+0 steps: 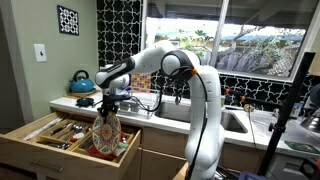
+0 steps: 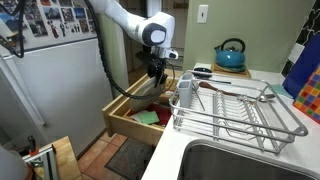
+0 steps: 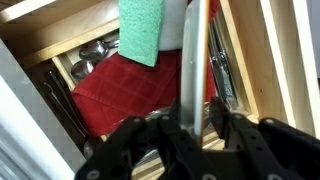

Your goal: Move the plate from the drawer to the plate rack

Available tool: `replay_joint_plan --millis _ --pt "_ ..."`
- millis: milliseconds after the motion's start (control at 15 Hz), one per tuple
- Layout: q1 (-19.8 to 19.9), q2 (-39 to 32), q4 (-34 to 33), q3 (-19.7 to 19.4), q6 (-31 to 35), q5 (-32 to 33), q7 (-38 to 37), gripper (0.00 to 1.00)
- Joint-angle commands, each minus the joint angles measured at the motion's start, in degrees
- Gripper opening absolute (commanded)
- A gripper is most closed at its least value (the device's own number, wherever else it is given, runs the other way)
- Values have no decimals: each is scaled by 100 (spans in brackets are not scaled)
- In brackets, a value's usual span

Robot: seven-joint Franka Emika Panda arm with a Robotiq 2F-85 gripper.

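1. daylight floods in through the window [image 1: 225,35] in an exterior view; the wall [image 1: 50,85] beside it sits dimmer.
2. wrist view is soft (too close): the plate [image 3: 193,60] edge and dark gripper [image 3: 188,135] blur.
3. all pictures are small and grainy.

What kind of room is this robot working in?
Most likely a home kitchen. There is a teal kettle on the counter, a silvery wire plate rack beside a steel sink, and an open light-wood drawer holding cutlery. The gripper holds a floral dinner plate.
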State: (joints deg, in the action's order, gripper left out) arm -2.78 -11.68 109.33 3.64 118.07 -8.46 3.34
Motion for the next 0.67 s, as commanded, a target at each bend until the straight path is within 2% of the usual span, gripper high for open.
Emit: replay_joint_plan --millis 0,133,600 --pt "-52 -55 -28 28 -87 132 -52 5" --pt "-69 -24 -60 36 -146 168 -66 0" --pt "-204 420 -479 103 -680 572 6 3"
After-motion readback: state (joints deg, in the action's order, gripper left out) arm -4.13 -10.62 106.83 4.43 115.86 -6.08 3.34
